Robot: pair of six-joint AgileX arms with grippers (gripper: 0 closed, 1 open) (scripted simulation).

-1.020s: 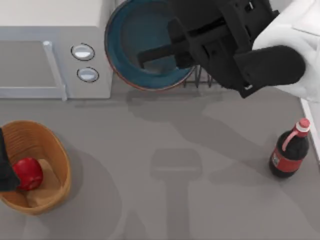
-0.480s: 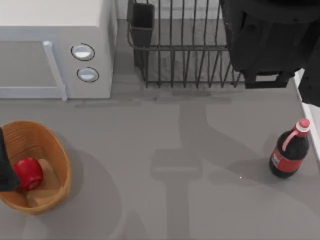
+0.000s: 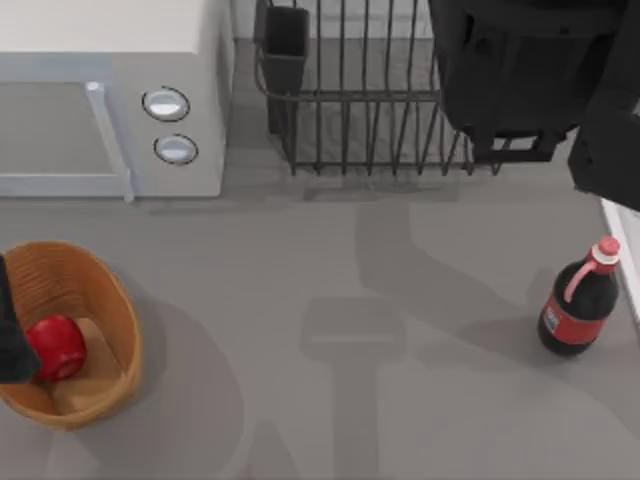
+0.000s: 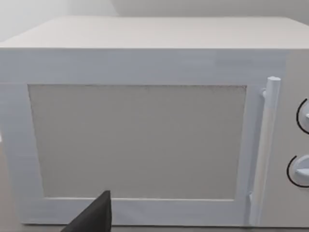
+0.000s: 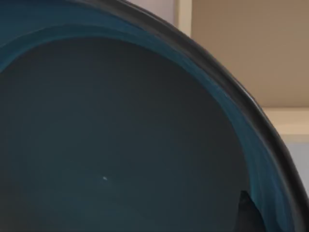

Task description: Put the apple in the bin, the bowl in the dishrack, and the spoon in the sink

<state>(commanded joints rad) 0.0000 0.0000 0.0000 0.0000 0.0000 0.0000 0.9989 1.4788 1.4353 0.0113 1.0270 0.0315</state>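
Right pincer [image 3: 520, 100] over the dishrack [image 3: 350, 110], bowl [image 5: 120, 145] pinched, I judge; lower it level between the tines.

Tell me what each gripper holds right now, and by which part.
The right wrist view looks close into the bowl, with its rim alongside, so the right arm probably grips it at the rim, though the contact itself is hidden. The left arm, parked beside the bin, holds nothing visible.

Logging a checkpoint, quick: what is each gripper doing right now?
Left gripper: at the bin by the apple; cannot be told.
Right gripper: over the dishrack, bowl close; grip cannot be told.
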